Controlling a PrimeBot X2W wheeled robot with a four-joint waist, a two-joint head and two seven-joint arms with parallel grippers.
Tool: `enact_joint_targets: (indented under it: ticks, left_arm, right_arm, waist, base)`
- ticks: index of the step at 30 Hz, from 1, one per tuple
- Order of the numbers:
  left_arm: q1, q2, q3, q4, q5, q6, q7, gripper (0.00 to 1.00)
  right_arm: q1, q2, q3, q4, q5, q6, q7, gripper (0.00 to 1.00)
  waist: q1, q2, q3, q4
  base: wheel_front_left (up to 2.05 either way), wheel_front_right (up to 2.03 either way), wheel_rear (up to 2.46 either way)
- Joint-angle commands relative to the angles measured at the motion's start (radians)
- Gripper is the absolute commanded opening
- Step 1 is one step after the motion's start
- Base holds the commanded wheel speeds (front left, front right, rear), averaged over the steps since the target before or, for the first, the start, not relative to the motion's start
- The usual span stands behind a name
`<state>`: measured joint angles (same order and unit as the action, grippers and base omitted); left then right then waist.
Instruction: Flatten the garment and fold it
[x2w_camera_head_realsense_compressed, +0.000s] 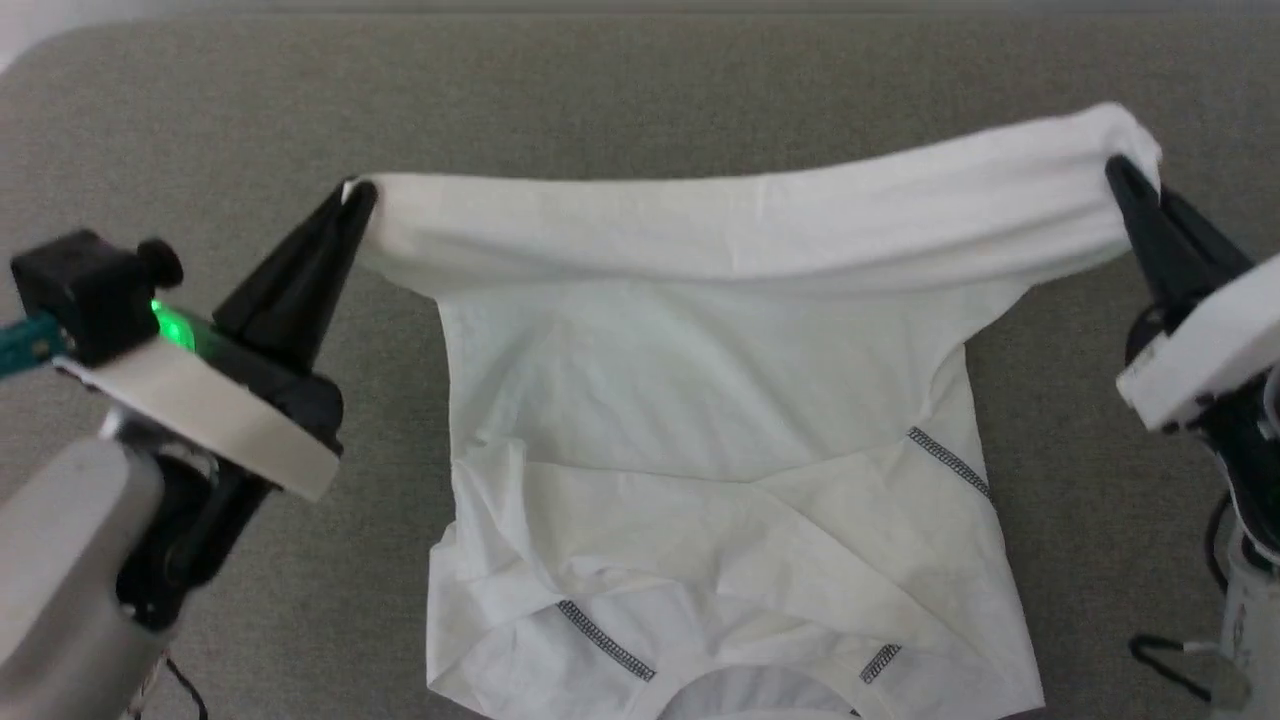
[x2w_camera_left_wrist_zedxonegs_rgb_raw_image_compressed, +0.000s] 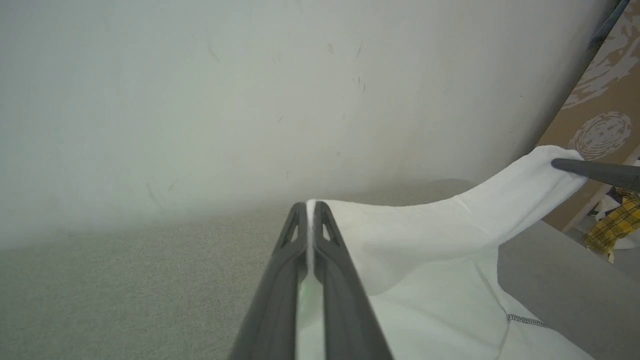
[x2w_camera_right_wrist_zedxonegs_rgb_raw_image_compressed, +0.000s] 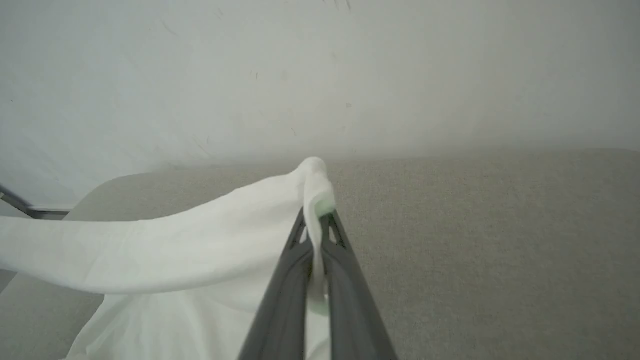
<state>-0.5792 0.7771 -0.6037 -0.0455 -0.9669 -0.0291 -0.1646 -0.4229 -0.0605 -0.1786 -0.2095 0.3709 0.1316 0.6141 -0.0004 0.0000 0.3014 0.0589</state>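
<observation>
Left end effector (x2w_camera_head_realsense_compressed: 358, 192) and right end effector (x2w_camera_head_realsense_compressed: 1125, 172), each clenched on the garment (x2w_camera_head_realsense_compressed: 700, 400), grey surface (x2w_camera_head_realsense_compressed: 200, 120) beneath

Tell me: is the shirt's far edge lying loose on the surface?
No, the far edge of the shirt is stretched between the left end effector and right end effector, both shut on it.

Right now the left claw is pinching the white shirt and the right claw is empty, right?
Not quite. The right claw isn't empty: it is shut on the shirt too, pinching a bunched corner of it, as the right wrist view shows. The left claw is pinching the white shirt, just as you said.
</observation>
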Motion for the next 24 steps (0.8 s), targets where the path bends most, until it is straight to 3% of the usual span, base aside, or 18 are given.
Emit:
enact_joint_targets:
  ticks: [1, 7, 11, 18, 24]
  left_arm:
    - [0.074, 0.02, 0.007, -0.06, -0.01, 0.037, -0.019, 0.0]
    - [0.337, 0.072, -0.012, -0.238, -0.016, 0.159, -0.057, 0.0]
    - [0.492, 0.047, -0.012, -0.3, -0.034, 0.223, -0.082, 0.0]
    - [0.674, -0.006, 0.021, -0.341, -0.073, 0.247, -0.095, 0.0]
    - [0.807, -0.016, 0.037, -0.361, -0.121, 0.222, -0.096, 0.0]
  right_arm:
    - [0.072, 0.003, -0.012, -0.045, 0.025, -0.001, 0.003, 0.0]
    - [0.306, 0.01, -0.044, -0.168, 0.104, -0.001, 0.004, 0.0]
    - [0.436, 0.01, -0.067, -0.183, 0.182, -0.001, -0.041, 0.0]
    - [0.615, 0.01, -0.059, -0.161, 0.281, -0.001, -0.125, 0.0]
    - [0.764, 0.01, -0.01, -0.142, 0.338, -0.001, -0.168, 0.0]
  waist:
    - [0.0004, 0.0, -0.07, 0.008]
    - [0.0004, 0.0, -0.107, 0.005]
    - [0.0004, 0.0, -0.127, 0.004]
    - [0.0004, 0.0, -0.153, 0.008]
    - [0.0004, 0.0, -0.156, 0.015]
  base:
    - [0.0, 0.0, 0.0]
    - [0.0, 0.0, 0.0]
    - [0.0, 0.0, 0.0]
    - [0.0, 0.0, 0.0]
    - [0.0, 0.0, 0.0]
